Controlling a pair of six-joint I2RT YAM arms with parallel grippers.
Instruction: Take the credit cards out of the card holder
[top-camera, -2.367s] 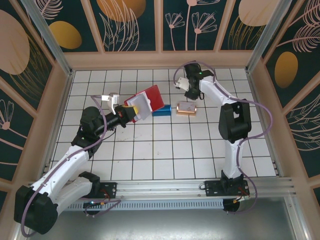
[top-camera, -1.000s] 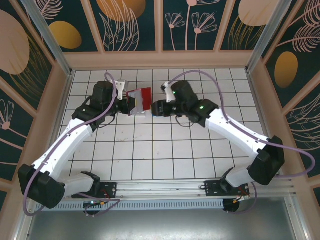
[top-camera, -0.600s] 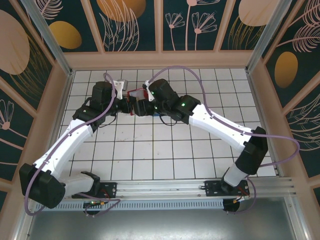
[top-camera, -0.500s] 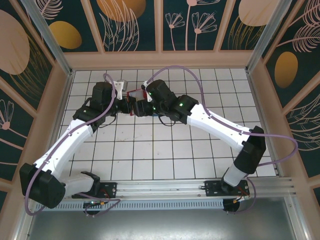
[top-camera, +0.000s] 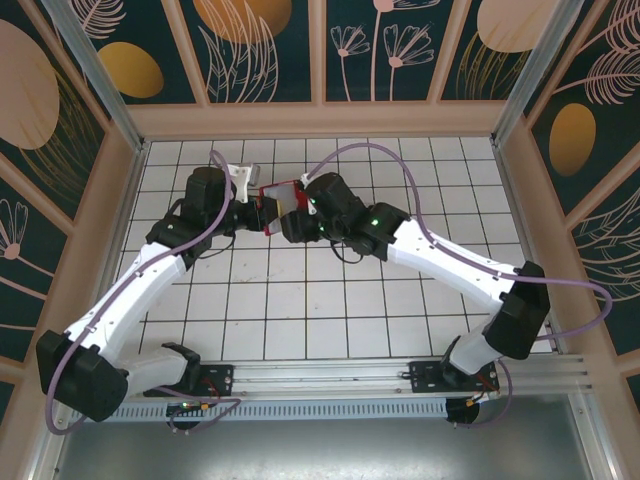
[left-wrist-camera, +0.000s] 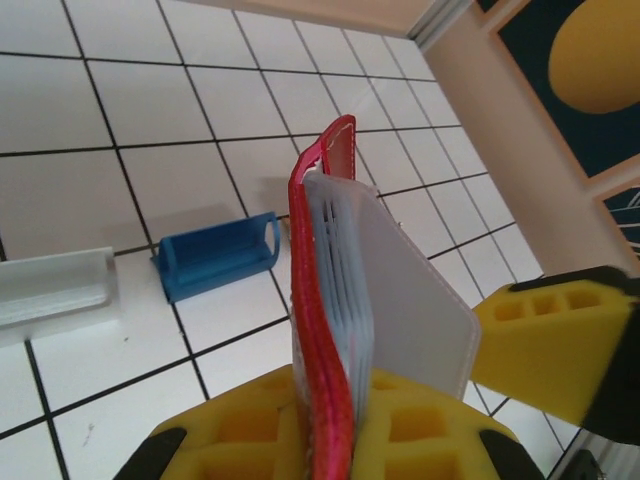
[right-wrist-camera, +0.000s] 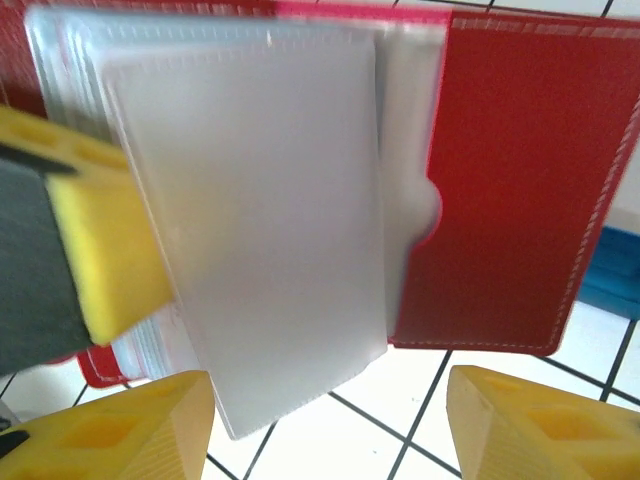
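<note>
1. Located card holder held clear of the tiled table, far middle, between the two arms. Seen standing roughly on edge in the left wrist view, with red cover to the left and greyish pockets fanned to the right.
2. Read left gripper as clamped on the lower edge of the card holder, a yellow pad against each side.
3. Read right gripper as spread wide and holding nothing. Noted its yellow fingertips low in its own camera, just short of the frosted pockets.
4. Judged progress as early. Found no credit cards free of the holder, none on the tiles and none in either gripper. Cannot tell whether the pale front flap is an empty sleeve or one with a card inside.
5. Done, judging from the present layout: holder up, opened, presented face-on to the right wrist camera. Left to do: pinch a card edge, draw it out of its sleeve, set it down, then repeat for the other card.
6. Noted pose in the top view. Left arm reaching forward and inward with its wrist turned toward the centre. Right arm stretched across from the right side with elbow bent, its gripper facing the left one and close to the holder.
7. Logged blue block and a clear silvery block on the tiles behind, apart from the holder.
</note>
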